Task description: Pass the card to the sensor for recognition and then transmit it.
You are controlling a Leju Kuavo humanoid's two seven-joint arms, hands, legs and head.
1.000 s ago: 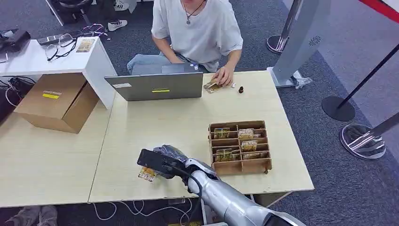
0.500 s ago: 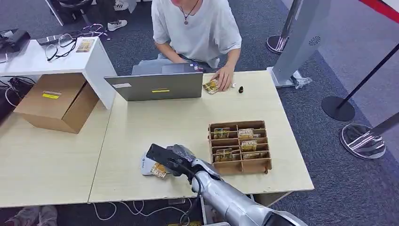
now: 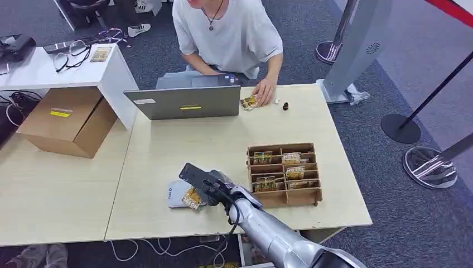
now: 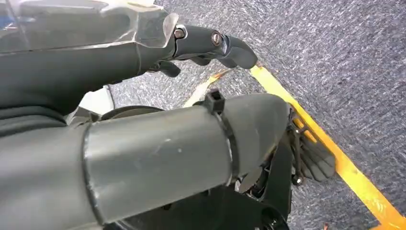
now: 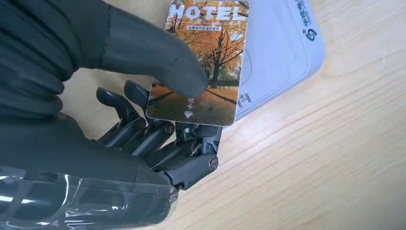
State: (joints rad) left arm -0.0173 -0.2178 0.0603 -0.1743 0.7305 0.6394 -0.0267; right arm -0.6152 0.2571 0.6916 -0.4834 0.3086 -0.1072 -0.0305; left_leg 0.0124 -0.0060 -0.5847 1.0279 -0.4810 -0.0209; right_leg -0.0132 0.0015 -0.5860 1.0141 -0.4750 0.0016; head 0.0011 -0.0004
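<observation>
We hold a hotel card (image 5: 203, 62) printed with autumn trees in our right hand (image 5: 119, 96); the thumb presses its face while the dark fingers (image 5: 143, 134) close behind it, so the fingers are clamped on the card; the card hangs over a pale, flat sensor (image 5: 282, 52) that lies on the wooden desk (image 5: 311, 167), though whether card and sensor touch we cannot tell. From the head view, the right hand (image 3: 215, 187) reaches across the near part of the desk (image 3: 184, 145), with the card (image 3: 192, 197) above the sensor (image 3: 175, 195); just to the right stands a brown divided box (image 3: 284, 174) with more cards in its compartments; at the far edge sits an open laptop (image 3: 184, 101), and a person (image 3: 228, 33) in a pale shirt rests a hand (image 3: 264, 89) beside another card (image 3: 249, 102). Our left hand (image 4: 143, 120) hangs over grey carpet (image 4: 335, 57) with a yellow line; its fingers (image 4: 215, 43) curl inward, holding nothing.
</observation>
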